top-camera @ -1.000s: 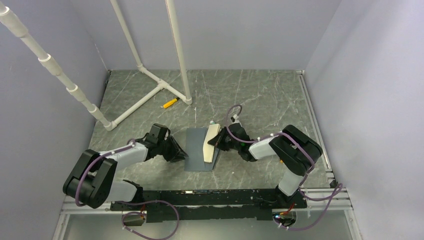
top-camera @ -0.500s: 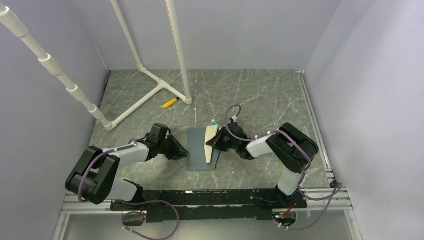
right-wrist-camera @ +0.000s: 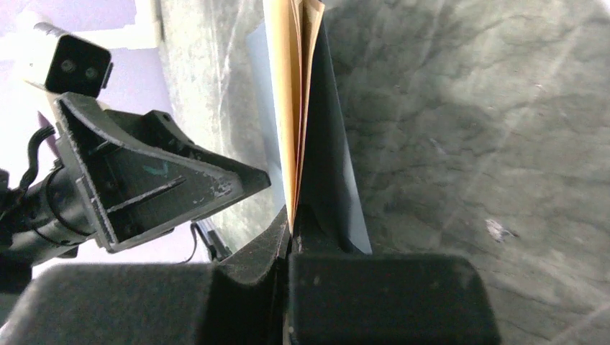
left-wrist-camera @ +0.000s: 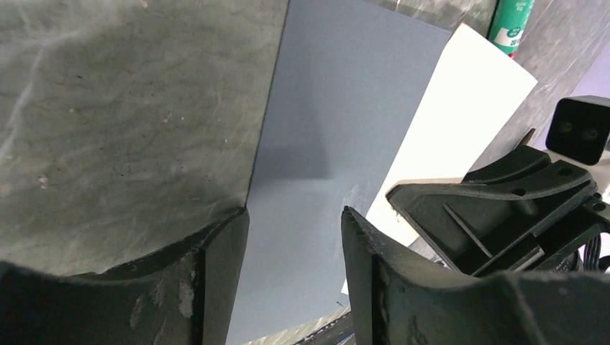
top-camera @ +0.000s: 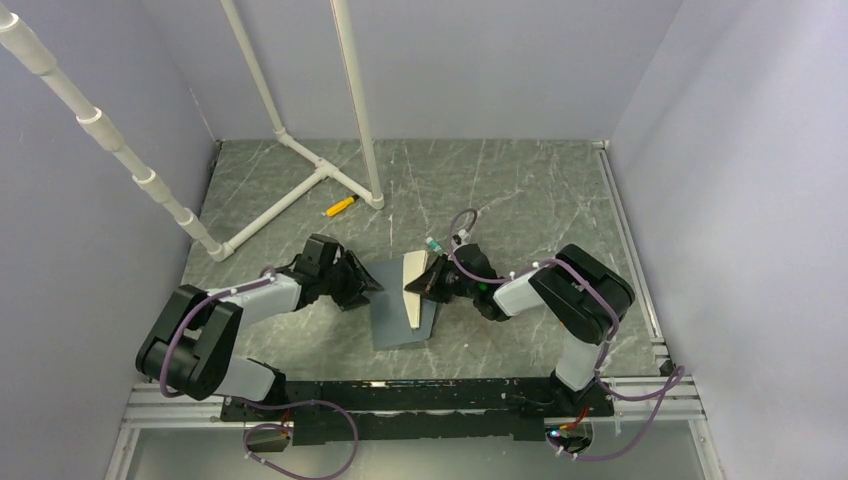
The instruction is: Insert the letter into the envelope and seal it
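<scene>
The left arm (top-camera: pixel 255 298) and right arm (top-camera: pixel 515 293) are built of black joints and pale grey links, strung with purple cables (top-camera: pixel 468 213); the left tool (left-wrist-camera: pixel 295 212) is moulded black, scuffed pale.

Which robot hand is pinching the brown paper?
The right gripper: it is shut on the tan letter, holding it on edge. The left gripper is open, holding nothing, by the grey envelope.
</scene>
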